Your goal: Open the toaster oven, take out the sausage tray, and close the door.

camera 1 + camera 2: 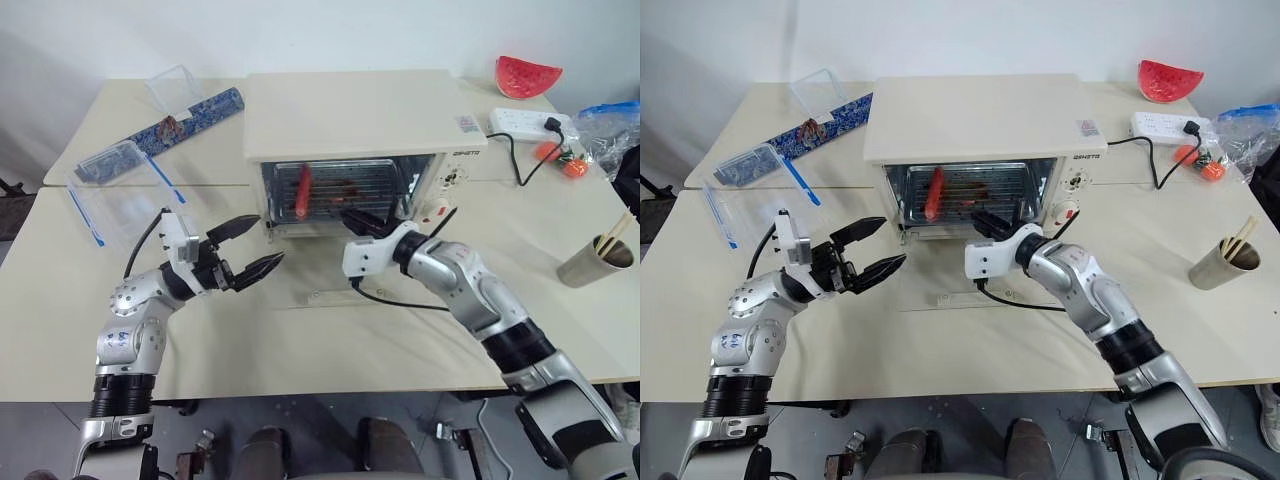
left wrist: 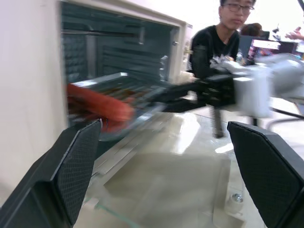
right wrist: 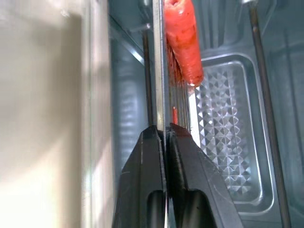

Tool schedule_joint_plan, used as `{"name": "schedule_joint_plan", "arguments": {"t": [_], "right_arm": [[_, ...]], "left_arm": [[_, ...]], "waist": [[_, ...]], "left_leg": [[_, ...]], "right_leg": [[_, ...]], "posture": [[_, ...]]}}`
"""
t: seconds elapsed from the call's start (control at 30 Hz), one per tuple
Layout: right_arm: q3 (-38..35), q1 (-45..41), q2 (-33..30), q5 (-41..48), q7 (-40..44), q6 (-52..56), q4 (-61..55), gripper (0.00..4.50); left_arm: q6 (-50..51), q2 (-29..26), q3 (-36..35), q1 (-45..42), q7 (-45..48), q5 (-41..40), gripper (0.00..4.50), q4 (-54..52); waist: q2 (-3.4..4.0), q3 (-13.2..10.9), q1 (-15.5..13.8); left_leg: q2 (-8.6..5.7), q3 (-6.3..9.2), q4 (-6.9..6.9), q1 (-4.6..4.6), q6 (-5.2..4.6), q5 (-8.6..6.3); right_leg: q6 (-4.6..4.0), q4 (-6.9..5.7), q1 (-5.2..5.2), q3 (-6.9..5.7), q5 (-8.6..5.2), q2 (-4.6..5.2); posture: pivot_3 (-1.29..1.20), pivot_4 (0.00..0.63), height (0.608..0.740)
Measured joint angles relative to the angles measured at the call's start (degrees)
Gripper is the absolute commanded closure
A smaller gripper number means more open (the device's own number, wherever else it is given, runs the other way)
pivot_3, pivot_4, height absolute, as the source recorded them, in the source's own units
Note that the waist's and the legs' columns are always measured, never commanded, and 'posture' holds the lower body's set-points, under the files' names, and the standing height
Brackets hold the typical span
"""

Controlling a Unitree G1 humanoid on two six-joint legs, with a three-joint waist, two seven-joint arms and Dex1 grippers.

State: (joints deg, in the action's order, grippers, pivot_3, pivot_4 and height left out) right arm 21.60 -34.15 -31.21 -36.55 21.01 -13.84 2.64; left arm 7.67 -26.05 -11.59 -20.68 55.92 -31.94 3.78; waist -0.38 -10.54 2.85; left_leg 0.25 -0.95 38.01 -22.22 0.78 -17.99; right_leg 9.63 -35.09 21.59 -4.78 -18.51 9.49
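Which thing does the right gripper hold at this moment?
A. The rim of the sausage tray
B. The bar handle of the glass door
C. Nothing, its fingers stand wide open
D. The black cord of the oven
A: the right gripper is shut on the thin metal edge of the sausage tray, with the red sausage lying on it, at the open front of the toaster oven.

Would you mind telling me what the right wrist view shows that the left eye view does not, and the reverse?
Right wrist view alone: the right claw pinched shut on the sausage tray edge, and an embossed panel on the oven's inner wall.
Left eye view alone: the open left claw, the lowered glass door, a watermelon slice and a power strip.
Both: the red sausage inside the toaster oven.
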Motion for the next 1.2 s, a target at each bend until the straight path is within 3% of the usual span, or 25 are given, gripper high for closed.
{"name": "schedule_joint_plan", "arguments": {"t": [0.47,0.63,0.87,1.2], "right_arm": [[-6.66,17.48,-6.9,1.93,1.79,-4.49,-15.07,4.49],[-8.92,24.2,-9.34,1.83,1.54,-7.73,-17.46,4.49],[-9.11,25.49,-9.34,0.98,1.06,-9.98,-18.63,4.49],[-10.63,23.31,-9.16,0.99,0.54,-11.57,-20.05,4.49]], "left_arm": [[9.33,-4.37,-3.1,6.01,0.0,-3.96,0.0,-1.58],[29.31,-6.56,-3.76,5.27,-6.18,-13.51,0.0,-4.98],[51.82,-6.67,-4.15,-1.24,-15.01,-27.88,0.0,-8.33],[71.12,-2.02,-6.45,-6.75,-34.35,-39.84,0.0,-4.82]], "waist": [[-0.02,0.0,-1.84],[-0.04,-0.01,-2.45],[-0.04,-0.02,-2.64],[-0.05,-0.02,-2.65]], "left_leg": [[0.0,-0.02,0.17,0.02,0.0,0.0],[0.0,-0.03,0.21,0.03,0.0,0.0],[0.0,0.0,0.27,0.06,0.0,0.0],[-0.01,0.04,0.27,0.09,0.03,0.02]], "right_leg": [[0.0,-0.01,-0.1,0.06,0.0,0.0],[0.0,-0.05,-0.1,0.11,0.0,0.0],[0.0,-0.18,-0.1,0.15,0.0,0.0],[-0.01,-0.25,-0.09,0.18,0.0,0.0]], "posture": [[0.0,0.15,0.74],[0.0,0.15,0.74],[0.0,0.15,0.74],[0.0,0.15,0.74]]}}
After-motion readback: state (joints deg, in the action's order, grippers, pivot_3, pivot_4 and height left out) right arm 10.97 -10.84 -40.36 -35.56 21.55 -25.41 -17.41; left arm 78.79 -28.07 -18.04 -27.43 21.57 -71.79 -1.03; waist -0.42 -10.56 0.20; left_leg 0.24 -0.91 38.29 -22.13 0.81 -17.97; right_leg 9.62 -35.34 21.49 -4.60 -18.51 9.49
